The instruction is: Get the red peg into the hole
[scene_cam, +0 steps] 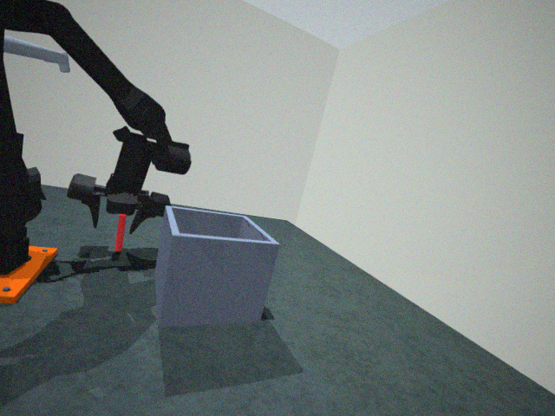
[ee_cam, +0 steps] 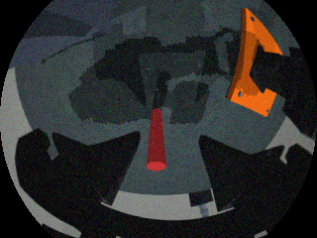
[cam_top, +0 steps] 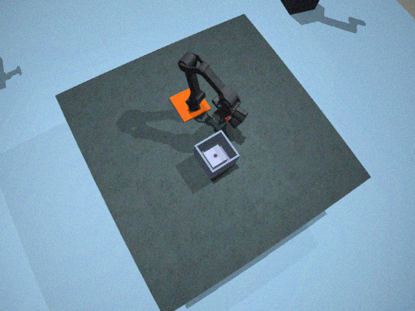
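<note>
The red peg (cam_top: 227, 118) (scene_cam: 120, 235) (ee_cam: 157, 141) stands upright on the dark mat, beside the box on the arm base's side. My gripper (scene_cam: 113, 230) (ee_cam: 169, 137) is open and points down around the peg's upper part. One finger is on each side, with a visible gap to the peg in the wrist view, where the peg is nearer the left finger. The open grey box (cam_top: 224, 168) (scene_cam: 215, 277) is upright. In the top view the white plate (cam_top: 209, 155) lies at its bottom, with an empty dark hole (cam_top: 215, 155) in the middle.
The orange base plate (cam_top: 179, 102) (scene_cam: 37, 263) (ee_cam: 241, 64) of the arm is near the peg. The box's tall walls stand close to the gripper. The dark square mat (cam_top: 268, 187) (scene_cam: 381, 340) lies under everything, and the arm casts shadows around the peg.
</note>
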Tool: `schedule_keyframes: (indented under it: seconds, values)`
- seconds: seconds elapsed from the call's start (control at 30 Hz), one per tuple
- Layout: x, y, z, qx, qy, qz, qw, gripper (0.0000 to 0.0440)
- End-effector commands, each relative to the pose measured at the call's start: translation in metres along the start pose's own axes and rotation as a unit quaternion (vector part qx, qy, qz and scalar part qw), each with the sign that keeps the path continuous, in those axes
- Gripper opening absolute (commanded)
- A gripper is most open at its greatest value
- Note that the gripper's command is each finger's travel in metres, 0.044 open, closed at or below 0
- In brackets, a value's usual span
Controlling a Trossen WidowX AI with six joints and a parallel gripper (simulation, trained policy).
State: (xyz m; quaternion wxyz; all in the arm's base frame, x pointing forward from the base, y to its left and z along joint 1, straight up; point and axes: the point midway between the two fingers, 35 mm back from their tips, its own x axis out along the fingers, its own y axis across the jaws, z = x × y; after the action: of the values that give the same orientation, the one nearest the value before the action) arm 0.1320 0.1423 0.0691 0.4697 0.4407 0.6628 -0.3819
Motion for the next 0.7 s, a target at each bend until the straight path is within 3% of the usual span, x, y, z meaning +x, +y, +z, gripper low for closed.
schedule_keyframes:
  seconds: [0.0,0.3,0.67]
  values:
    - [0.007,0.002,0.003,-0.009,-0.006,-0.002,1.000,0.0228]
    - [0.006,0.010,-0.001,-0.039,-0.002,0.005,0.999,0.0000]
    - [-0.025,0.023,-0.022,-0.061,0.050,0.063,0.995,0.0000]
